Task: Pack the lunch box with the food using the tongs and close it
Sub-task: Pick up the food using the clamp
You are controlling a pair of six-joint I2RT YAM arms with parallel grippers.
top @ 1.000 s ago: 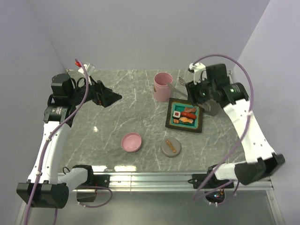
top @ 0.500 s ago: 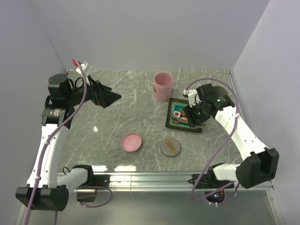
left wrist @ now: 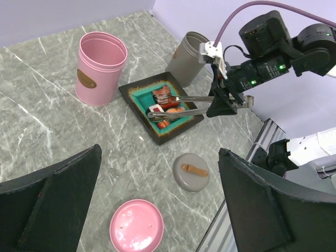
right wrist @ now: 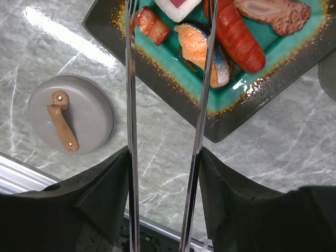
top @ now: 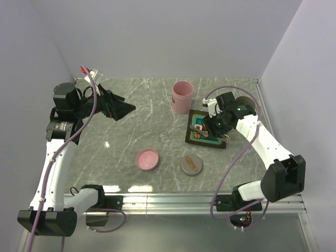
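From above, the right gripper (top: 217,124) hangs over the black tray (top: 222,143), clamped on the tongs (top: 203,129), which reach across the food (top: 198,127). The left gripper (top: 124,108) stands spread wide, well apart at the far left. In the left wrist view the tongs are partly open, tips down among the pieces in the tray. In the right wrist view a salmon-orange piece (right wrist: 202,50) and a small orange piece (right wrist: 154,23) lie between the two tong arms, and the red oblong piece (right wrist: 239,37) just outside. The tips are cut off, so whether anything is pinched cannot be told.
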